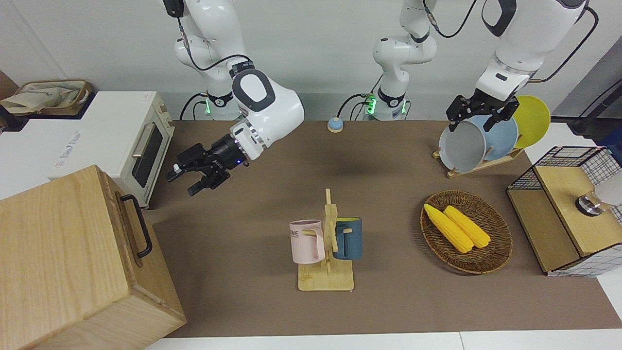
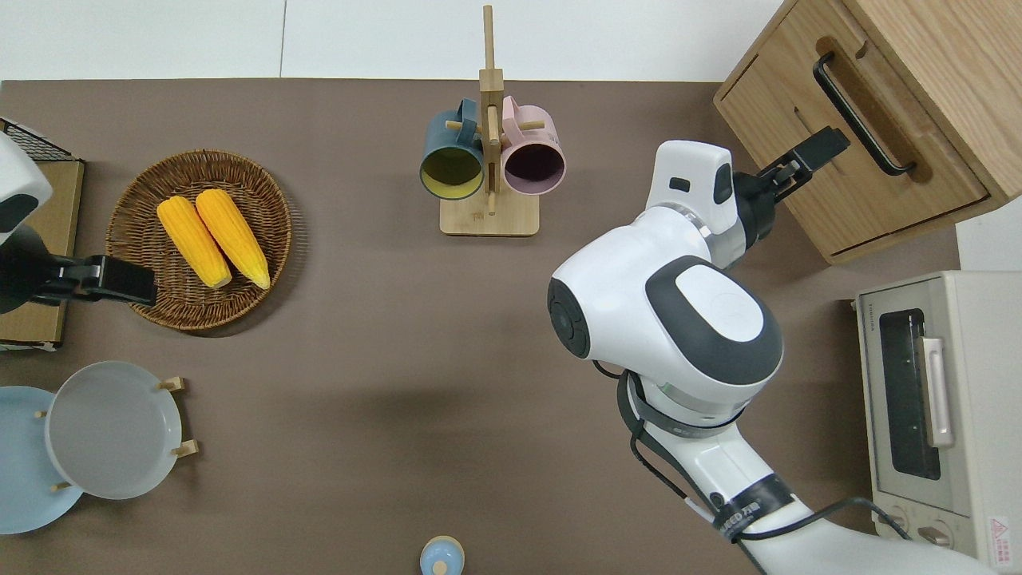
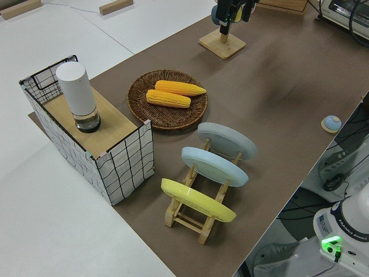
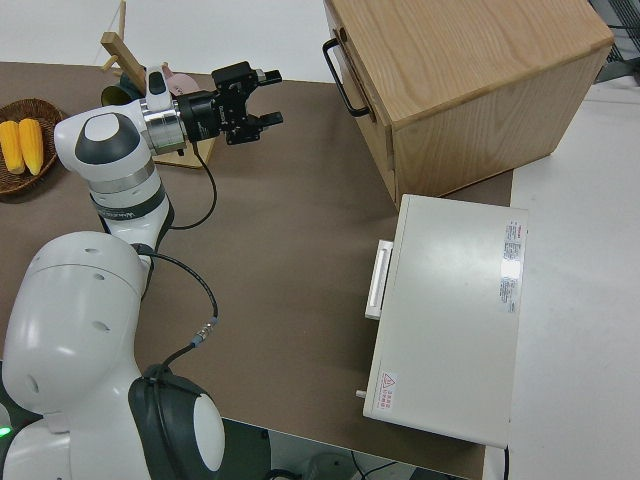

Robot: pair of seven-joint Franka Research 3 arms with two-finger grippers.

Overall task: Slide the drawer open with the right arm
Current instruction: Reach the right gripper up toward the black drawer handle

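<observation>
Reaching toward the shut drawer (image 2: 858, 164) at my right arm's end of the worktop (image 1: 252, 204), my right gripper (image 1: 187, 180) hangs with fingers spread, short of its handle (image 2: 862, 114). Two corn cobs (image 1: 457, 227) lie in a wicker basket (image 1: 495, 253). My left arm is parked.

R tool (image 2: 808, 153) over drawer (image 2: 830, 172) front, short of handle (image 2: 862, 113); L arm parked

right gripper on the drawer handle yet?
No, the right gripper hangs open in the air, a clear gap short of the drawer handle.
</observation>
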